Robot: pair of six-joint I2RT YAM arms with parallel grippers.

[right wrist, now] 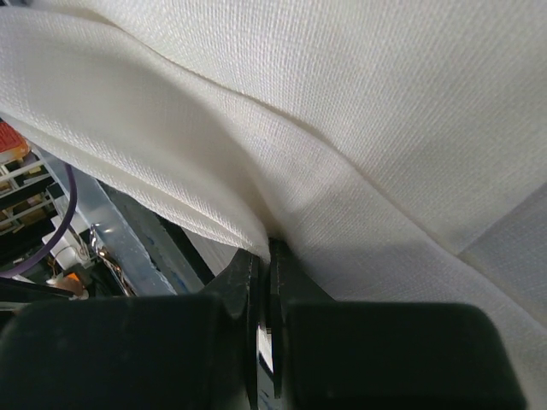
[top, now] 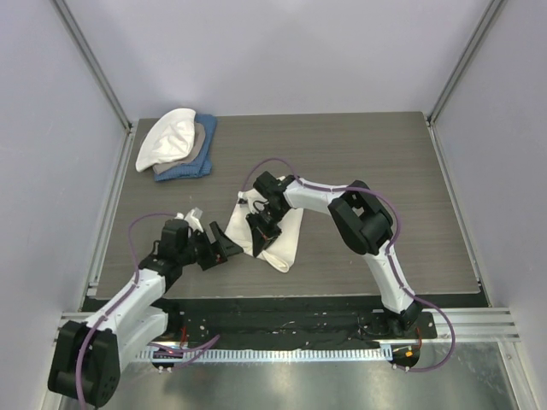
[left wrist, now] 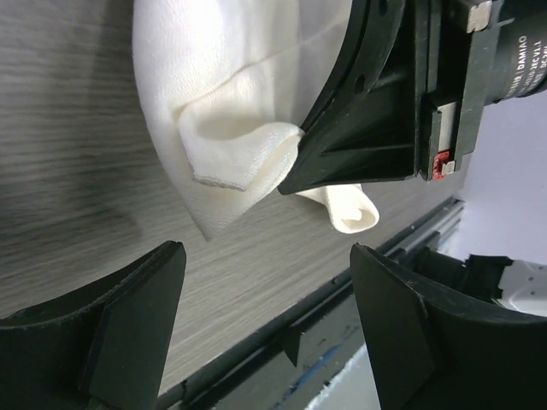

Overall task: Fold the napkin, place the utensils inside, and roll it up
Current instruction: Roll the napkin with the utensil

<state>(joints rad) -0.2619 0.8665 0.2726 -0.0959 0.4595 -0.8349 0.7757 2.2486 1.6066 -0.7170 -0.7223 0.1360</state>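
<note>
Between right gripper's (right wrist: 262, 254) jaws — a pinched napkin (right wrist: 359, 111) fold.

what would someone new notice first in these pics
The cream thin cloth napkin lying bunched at mid-table draws the eye first, with the right gripper shut on one of its folds. The left gripper stands open just to its left, holding nothing. A stack of white, tan and blue cloths sits in the far left corner.
</note>
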